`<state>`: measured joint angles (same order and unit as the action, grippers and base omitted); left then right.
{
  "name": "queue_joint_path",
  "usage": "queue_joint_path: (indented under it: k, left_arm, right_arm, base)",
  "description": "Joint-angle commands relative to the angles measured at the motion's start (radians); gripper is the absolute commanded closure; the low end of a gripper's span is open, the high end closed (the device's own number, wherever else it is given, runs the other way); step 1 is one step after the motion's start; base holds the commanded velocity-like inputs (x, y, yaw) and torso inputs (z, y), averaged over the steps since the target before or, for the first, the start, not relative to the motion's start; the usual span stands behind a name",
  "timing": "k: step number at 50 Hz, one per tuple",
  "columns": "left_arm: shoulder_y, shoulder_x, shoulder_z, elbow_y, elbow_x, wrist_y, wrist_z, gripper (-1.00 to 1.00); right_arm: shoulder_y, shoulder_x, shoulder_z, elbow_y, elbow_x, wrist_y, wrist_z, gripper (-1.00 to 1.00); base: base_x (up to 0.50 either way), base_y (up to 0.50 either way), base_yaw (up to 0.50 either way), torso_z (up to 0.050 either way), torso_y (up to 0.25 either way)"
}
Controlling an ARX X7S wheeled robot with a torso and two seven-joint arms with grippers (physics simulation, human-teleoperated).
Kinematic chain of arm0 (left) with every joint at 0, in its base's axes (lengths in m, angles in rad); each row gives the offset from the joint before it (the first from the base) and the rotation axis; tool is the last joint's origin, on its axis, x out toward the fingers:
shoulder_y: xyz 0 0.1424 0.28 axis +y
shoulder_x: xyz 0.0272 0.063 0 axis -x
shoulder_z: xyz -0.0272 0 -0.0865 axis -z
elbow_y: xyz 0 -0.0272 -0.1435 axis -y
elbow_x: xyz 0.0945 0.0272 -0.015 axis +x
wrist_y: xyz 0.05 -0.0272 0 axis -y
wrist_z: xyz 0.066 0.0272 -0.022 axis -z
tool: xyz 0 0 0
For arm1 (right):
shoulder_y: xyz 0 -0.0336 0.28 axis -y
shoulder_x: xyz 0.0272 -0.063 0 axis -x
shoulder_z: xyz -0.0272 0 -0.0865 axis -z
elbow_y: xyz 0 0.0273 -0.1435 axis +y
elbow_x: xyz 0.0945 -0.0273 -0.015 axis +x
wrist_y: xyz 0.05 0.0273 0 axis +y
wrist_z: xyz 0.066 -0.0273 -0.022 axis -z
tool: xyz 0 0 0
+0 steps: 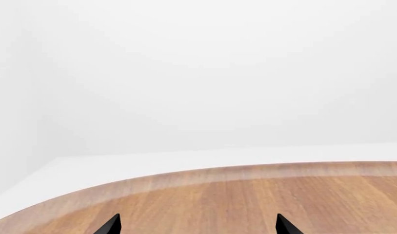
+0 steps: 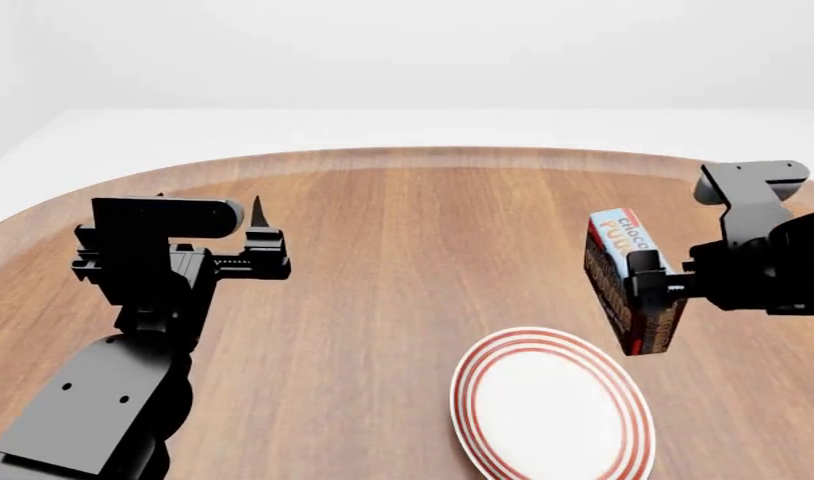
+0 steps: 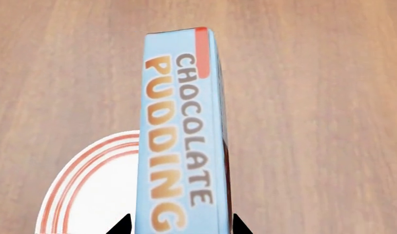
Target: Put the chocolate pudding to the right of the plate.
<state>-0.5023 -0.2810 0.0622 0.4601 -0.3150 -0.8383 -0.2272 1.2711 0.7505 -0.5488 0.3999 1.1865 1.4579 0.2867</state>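
The right claw (image 2: 643, 283) grips the chocolate pudding (image 2: 629, 280) above the desk (image 2: 407, 250), beside the plate (image 2: 551, 405) at the near edge. The left claw (image 2: 259, 240) hangs spread and empty.

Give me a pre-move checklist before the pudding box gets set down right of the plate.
1. Right gripper shut on the pudding box: ok.
2. Box clear of the table: ok, it appears held in the air.
3. Box already right of the plate: not ok, it hangs over the plate's upper right edge.
4. Table to the right of the plate free: ok, it is bare wood.
5. Left gripper away from the plate, open: ok.
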Motion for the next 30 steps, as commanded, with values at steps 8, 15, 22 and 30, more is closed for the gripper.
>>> queue_joint_path:
  k: [8, 15, 22, 30]
  left_arm:
    - [-0.007, -0.003, 0.005, 0.005, -0.007, -0.006, -0.008, -1.00]
    - [-0.013, -0.005, 0.009, 0.006, -0.010, -0.009, -0.009, -1.00]
    - [-0.013, -0.006, 0.010, 0.012, -0.014, -0.013, -0.013, -1.00]
    - [-0.010, -0.006, 0.017, 0.004, -0.014, -0.003, -0.013, -1.00]
  right_arm:
    - [-0.016, 0.090, 0.035, 0.193, -0.035, -0.047, 0.027, 1.00]
    - [-0.020, 0.108, -0.004, 0.270, -0.085, -0.105, -0.047, 1.00]
    - [-0.004, 0.092, -0.061, 0.375, -0.152, -0.179, -0.147, 1.00]
    - [-0.030, 0.052, -0.125, 0.461, -0.213, -0.259, -0.241, 1.00]
  base:
    - [0.00, 0.00, 0.00, 0.000, 0.000]
    - [0.00, 0.00, 0.00, 0.000, 0.000]
    - [0.00, 0.00, 0.00, 0.000, 0.000]
    - [0.00, 0.00, 0.00, 0.000, 0.000]
